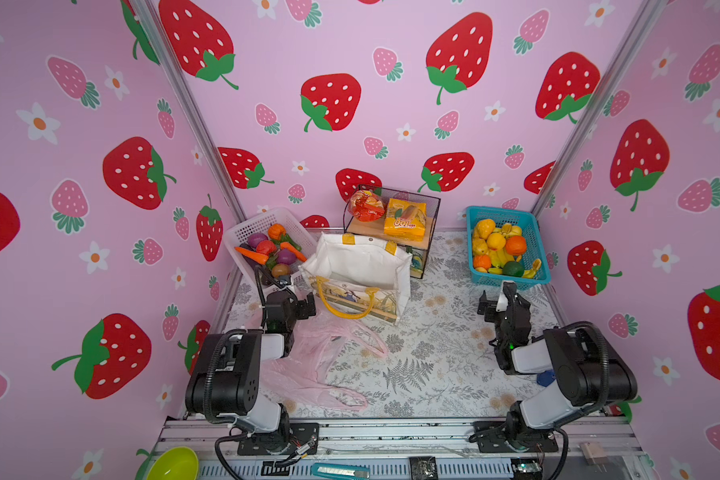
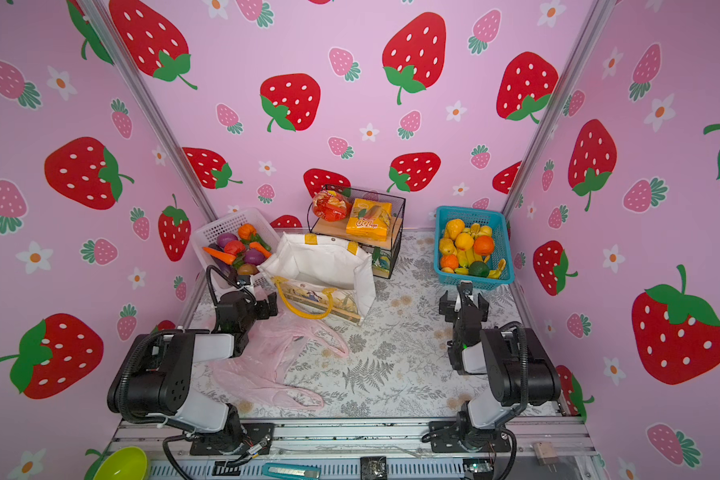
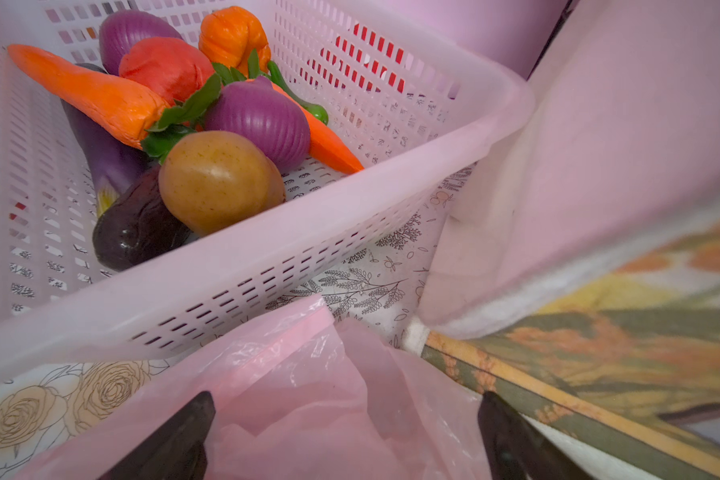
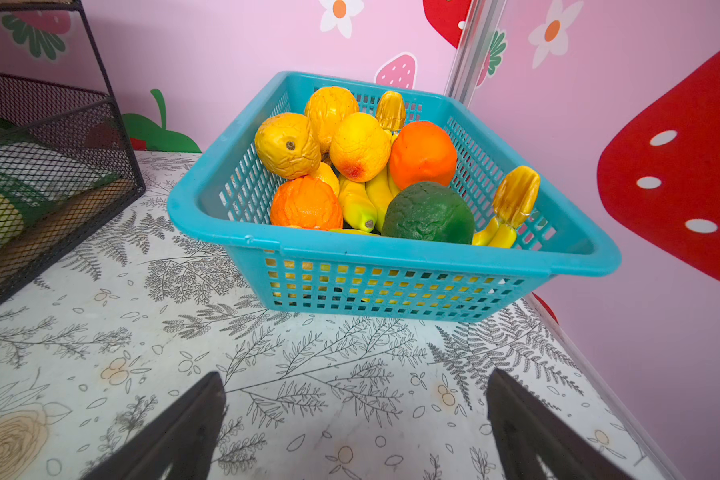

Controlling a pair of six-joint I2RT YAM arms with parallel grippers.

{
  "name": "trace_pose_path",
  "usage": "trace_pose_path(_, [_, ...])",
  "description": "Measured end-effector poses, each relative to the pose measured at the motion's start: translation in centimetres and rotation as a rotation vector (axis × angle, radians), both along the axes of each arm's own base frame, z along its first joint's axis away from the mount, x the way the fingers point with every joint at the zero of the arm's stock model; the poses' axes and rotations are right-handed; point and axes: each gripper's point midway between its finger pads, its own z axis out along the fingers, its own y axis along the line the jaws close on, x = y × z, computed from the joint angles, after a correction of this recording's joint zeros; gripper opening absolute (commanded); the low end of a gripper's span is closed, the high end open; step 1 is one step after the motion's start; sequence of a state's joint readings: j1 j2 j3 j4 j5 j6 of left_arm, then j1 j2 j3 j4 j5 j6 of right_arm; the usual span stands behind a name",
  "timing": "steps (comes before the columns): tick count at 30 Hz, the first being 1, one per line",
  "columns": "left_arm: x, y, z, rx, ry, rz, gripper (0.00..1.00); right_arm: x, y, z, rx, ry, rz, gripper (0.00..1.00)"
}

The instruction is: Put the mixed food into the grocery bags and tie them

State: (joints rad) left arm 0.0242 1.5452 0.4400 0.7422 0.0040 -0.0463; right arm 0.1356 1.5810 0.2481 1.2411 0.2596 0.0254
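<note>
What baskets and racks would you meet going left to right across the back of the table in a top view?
White lattice plastic basket of toy vegetables → black wire-mesh rack holding snack packets → blue lattice plastic basket of fruit.

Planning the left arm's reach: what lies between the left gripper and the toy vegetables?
In the left wrist view: the pink plastic bag, then the near wall of the white basket.

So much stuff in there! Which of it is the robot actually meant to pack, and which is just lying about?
For the job:
- toy vegetables in the white basket
- fruit in the blue basket
- red snack packet
- yellow snack packet
- pink plastic bag
- white tote

Just lying about:
- green bowl
- teal cutter
</note>
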Motion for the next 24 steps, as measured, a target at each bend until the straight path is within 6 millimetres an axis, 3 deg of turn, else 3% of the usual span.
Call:
trace_pose_path(8, [0.0,0.0,0.0,-0.001,0.000,0.001,0.99,0.0,0.1,0.2,0.000,-0.006,0.002,1.00])
trace_pose_path(11, [-0.5,0.5,0.4,0.002,0.016,0.033,1.00,-0.4,0.4,1.7,-0.003,-0.029,-0.005,1.00])
trace_pose_path(13, [-1.3,1.4,2.2,-0.007,0.003,0.100,1.00,-0.7,0.4,4.1,0.010,-0.078,-0.019,1.00])
trace_pose_path(17, [-2.8,3.6,7.9,-0.068,-0.109,0.266,0.98,-2.5,-0.2,10.1,0.139,-0.233,-0.056,0.96])
trace_pose_path(20, [-4.3,4.4,11.2,-0.166,-0.177,0.352,0.95,-3.8,0.4,13.3,0.267,-0.309,-0.029,0.93])
trace_pose_path(22, [-5.4,4.1,12.7,-0.262,-0.205,0.370,0.91,-3.9,2.7,14.9,0.334,-0.316,0.048,0.93])
trace_pose_path(24, [-6.0,3.2,13.8,-0.363,-0.223,0.353,0.88,-3.7,6.7,16.0,0.356,-0.277,0.163,0.94])
